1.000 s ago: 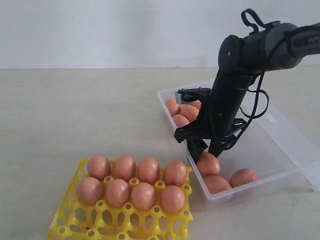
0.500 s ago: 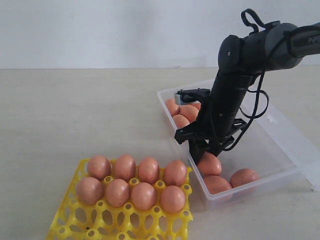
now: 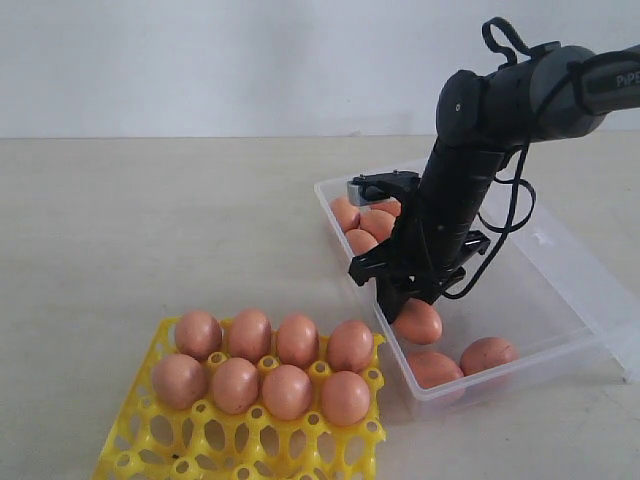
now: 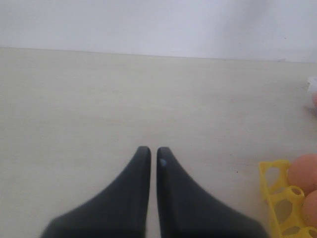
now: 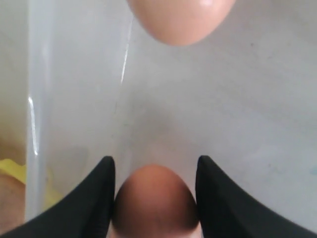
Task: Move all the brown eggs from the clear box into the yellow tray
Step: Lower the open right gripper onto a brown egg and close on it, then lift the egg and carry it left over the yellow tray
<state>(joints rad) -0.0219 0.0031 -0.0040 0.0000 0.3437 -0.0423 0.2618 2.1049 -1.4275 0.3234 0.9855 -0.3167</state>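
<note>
Brown egg (image 3: 418, 322) sits clamped between the two black fingers (image 5: 94, 198) of my right end effector (image 3: 412, 308); from the side its long axis runs roughly level, across the fingers rather than along them; its rounded end shows just past my fingertips in the right wrist view; I cannot tell whether it touches the floor of the box (image 3: 560, 300), but it is inside, near the tray-side wall.

My right arm (image 3: 470, 170) enters from the upper right; the forearm slants steeply down into the box with the wrist pointing almost straight at the floor; black cables (image 3: 515, 215) loop beside it.

Two more eggs (image 3: 435, 368) lie at the near end of the box, just below the held one; a cluster (image 3: 362, 225) sits in the far corner behind my arm; the box wall stands just beside my fingers, between them and the tray (image 3: 150, 440); the lid (image 3: 590, 265) lies open on the far side.

The tray rests on the table (image 3: 150, 230) beside the box; eight eggs (image 3: 287, 392) fill two rows of four, with open cells in front.

My left end effector (image 4: 153, 151) hangs over bare table, fingers drawn together with only a slit between, gripping nothing.
</note>
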